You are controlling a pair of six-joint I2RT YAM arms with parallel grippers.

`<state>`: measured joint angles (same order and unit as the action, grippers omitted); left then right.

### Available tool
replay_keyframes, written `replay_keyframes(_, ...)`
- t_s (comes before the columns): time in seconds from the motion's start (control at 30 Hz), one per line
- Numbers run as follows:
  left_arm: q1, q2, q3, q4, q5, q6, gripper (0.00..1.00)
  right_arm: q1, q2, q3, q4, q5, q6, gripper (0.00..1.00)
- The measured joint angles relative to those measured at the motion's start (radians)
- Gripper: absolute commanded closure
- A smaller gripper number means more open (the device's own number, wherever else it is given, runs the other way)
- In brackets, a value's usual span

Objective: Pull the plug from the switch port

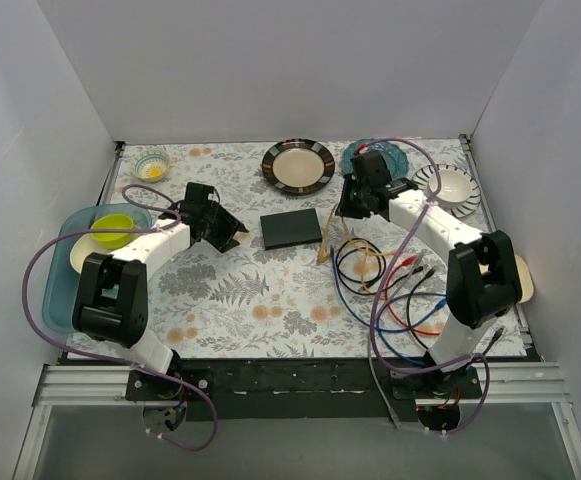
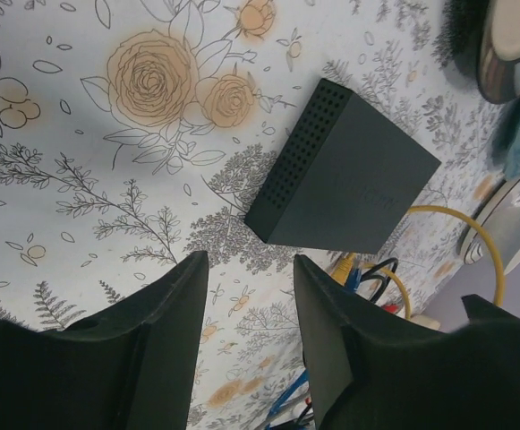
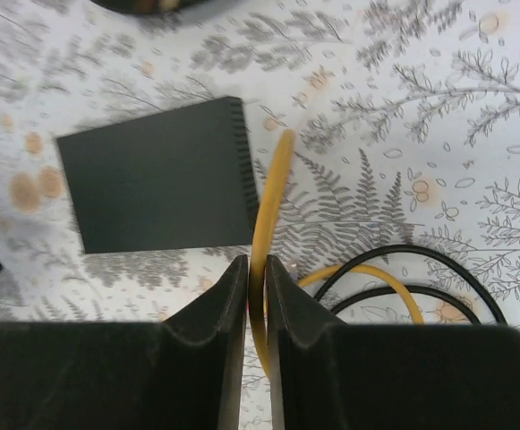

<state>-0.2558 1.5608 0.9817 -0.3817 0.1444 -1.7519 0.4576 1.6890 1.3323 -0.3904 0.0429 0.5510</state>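
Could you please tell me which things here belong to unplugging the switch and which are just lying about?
Job: switch, yellow cable, right gripper clamped on that cable, open left gripper.
Lying about: dark-rimmed plate, green bowl, blue tray, white bowl.

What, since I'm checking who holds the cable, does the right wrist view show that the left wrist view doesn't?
Only the right wrist view: the right gripper shut on the yellow cable, with black cables beside it. Only the left wrist view: the left gripper open and empty, a blue cable, a plate rim. Both: the switch, the yellow cable, the floral cloth.
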Motion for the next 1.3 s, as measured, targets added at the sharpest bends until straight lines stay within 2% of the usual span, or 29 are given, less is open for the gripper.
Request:
replay_keyframes(0.1,0.000,0.050,0.006,0.003,0.023,0.001,0.58,-0.004,0.046,-0.042,-0.002,0.009,0.000,0.80)
replay_keyframes(0.23,0.002,0.053,0.006,0.005,0.033,0.009,0.58,-0.022,0.013,-0.142,-0.019,0.029,-0.001,0.86)
replay_keyframes(0.4,0.005,0.053,0.006,0.005,0.042,0.025,0.58,-0.102,-0.129,-0.352,-0.030,0.038,-0.001,0.85)
replay_keyframes(0.53,0.005,0.053,0.004,0.009,0.047,0.036,0.58,-0.140,-0.295,-0.486,-0.091,0.090,-0.002,0.67)
replay_keyframes(0.6,0.005,0.053,-0.001,0.010,0.048,0.043,0.58,-0.140,-0.357,-0.496,-0.126,0.125,-0.004,0.63)
replay_keyframes(0.7,0.008,0.061,-0.005,0.009,0.050,0.053,0.58,-0.137,-0.404,-0.475,-0.152,0.181,-0.006,0.45)
replay_keyframes(0.73,0.009,0.067,-0.005,0.012,0.052,0.057,0.58,-0.137,-0.406,-0.451,-0.167,0.201,-0.006,0.24)
replay_keyframes(0.77,0.010,0.075,-0.005,0.013,0.055,0.061,0.58,-0.137,-0.405,-0.421,-0.178,0.221,-0.006,0.19)
replay_keyframes(0.83,0.012,0.089,-0.005,0.012,0.056,0.068,0.58,-0.137,-0.401,-0.359,-0.196,0.254,-0.008,0.14)
replay_keyframes(1.0,0.015,0.101,0.001,0.003,0.065,0.085,0.57,-0.137,-0.378,-0.194,-0.177,0.275,-0.027,0.12)
replay_keyframes(1.1,0.017,0.101,0.016,0.001,0.074,0.093,0.57,-0.132,-0.375,-0.188,-0.095,0.182,-0.032,0.29)
replay_keyframes(1.13,0.018,0.102,0.021,0.002,0.077,0.095,0.57,-0.127,-0.369,-0.197,-0.053,0.138,-0.029,0.45)
replay_keyframes(1.2,0.021,0.112,0.031,0.005,0.092,0.094,0.58,-0.111,-0.325,-0.203,0.019,0.050,-0.013,0.68)
replay_keyframes(1.23,0.024,0.122,0.036,0.012,0.103,0.090,0.58,-0.104,-0.290,-0.203,0.058,0.008,-0.004,0.89)
replay_keyframes(1.27,0.028,0.136,0.040,0.019,0.117,0.086,0.59,-0.098,-0.241,-0.196,0.085,-0.031,0.003,0.96)
replay_keyframes(1.3,0.035,0.152,0.045,0.025,0.131,0.077,0.59,-0.090,-0.188,-0.183,0.102,-0.065,0.011,0.99)
